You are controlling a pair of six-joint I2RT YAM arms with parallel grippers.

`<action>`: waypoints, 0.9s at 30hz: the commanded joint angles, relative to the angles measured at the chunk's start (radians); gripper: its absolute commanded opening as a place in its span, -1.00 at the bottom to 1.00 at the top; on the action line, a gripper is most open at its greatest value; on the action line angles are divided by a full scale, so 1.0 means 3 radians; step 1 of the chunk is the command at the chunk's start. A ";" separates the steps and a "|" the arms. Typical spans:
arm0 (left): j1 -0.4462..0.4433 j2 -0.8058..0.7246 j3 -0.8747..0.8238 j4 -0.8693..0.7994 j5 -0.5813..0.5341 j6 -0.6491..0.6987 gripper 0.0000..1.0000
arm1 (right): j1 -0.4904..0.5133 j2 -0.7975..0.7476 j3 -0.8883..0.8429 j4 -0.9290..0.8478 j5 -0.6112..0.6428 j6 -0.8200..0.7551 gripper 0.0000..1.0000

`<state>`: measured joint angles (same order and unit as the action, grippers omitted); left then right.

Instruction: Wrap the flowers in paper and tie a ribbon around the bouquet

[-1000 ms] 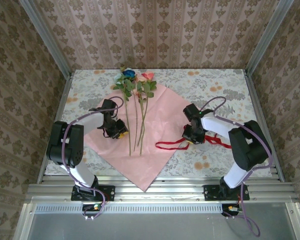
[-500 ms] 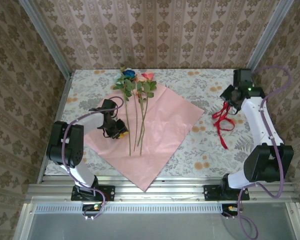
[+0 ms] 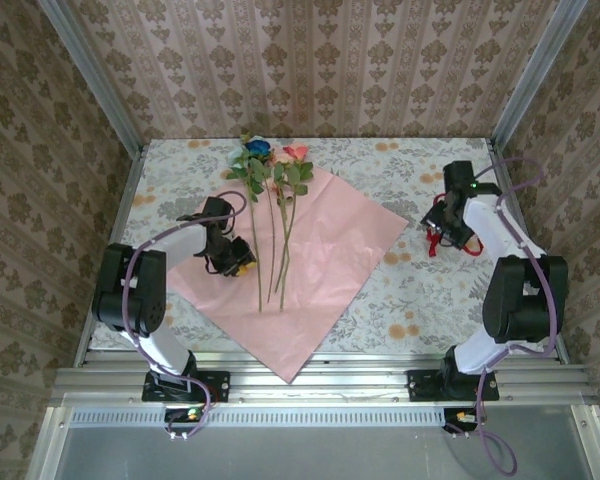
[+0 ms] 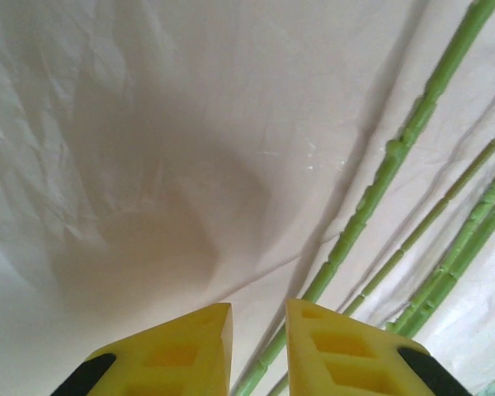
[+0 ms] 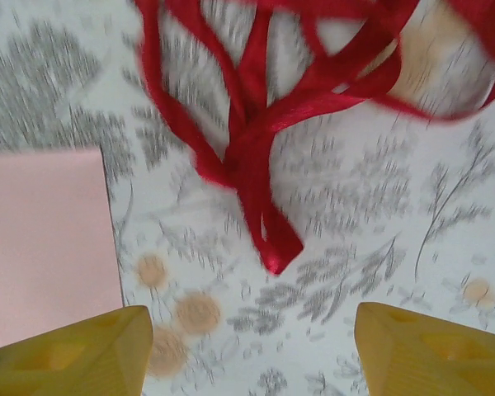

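1. The wrapping looks not yet begun. The small bunch of artificial flowers, with blue, pink and peach heads on long thin green stems, lies loose on the large thin sheet of pink, creased wrapping paper. The paper is spread flat like a diamond on the floral-patterned surface.
2. The flower heads reach past the paper's far corner. The stems run back toward its middle, left of centre.
3. The left tool sits low over the paper beside the stems, its yellow fingers drawn narrow. One stem runs toward the gap, but I cannot tell whether it is pinched or merely lies beneath.
4. The long thin bright red ribbon lies bunched in loops on the surface, off the paper beyond its right corner and well apart from the flowers.
5. The right tool hangs over the ribbon with its fingers spread wide, holding nothing.
6. The next move probably calls for lifting a side corner of the paper and folding it over the stems without dragging them. The thin sheet may slide or crumple, so one tool should steady the bunch.
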<state>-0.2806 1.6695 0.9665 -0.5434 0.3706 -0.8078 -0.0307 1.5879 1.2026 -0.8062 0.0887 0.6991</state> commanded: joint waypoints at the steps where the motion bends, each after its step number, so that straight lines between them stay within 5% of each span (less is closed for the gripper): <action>1: 0.0054 -0.0174 0.0123 -0.0146 0.0002 0.0017 -0.55 | 0.0285 -0.0354 -0.0145 -0.0108 -0.0044 -0.0028 0.36; 6: 0.0174 -0.0144 0.0104 -0.0162 0.0114 0.0086 -0.55 | 0.1189 -0.0584 -0.0530 0.0156 -0.0166 -0.0256 0.27; 9: 0.0274 -0.0050 0.0079 -0.0157 0.0175 0.0178 -0.55 | 0.1721 -0.0585 -0.0664 0.0616 -0.0579 -0.0721 0.12; 15: 0.0361 0.0291 0.0157 -0.0052 0.0242 0.0338 -0.73 | 0.2659 0.0044 -0.0117 0.0579 -0.0485 -0.1458 0.08; 20: 0.0348 0.0550 0.0258 -0.0002 0.0145 0.0360 -0.78 | 0.2710 0.0584 0.0121 0.0596 0.0090 -0.1324 0.18; 27: 0.0296 0.0559 0.0235 0.0060 0.0114 0.0291 -0.77 | 0.2080 0.1217 0.0465 0.0434 -0.0049 -0.0906 0.05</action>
<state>-0.1780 1.8050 1.0370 -0.5358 0.4385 -0.7292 0.6376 1.8950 1.2812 -0.6182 0.0383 0.3710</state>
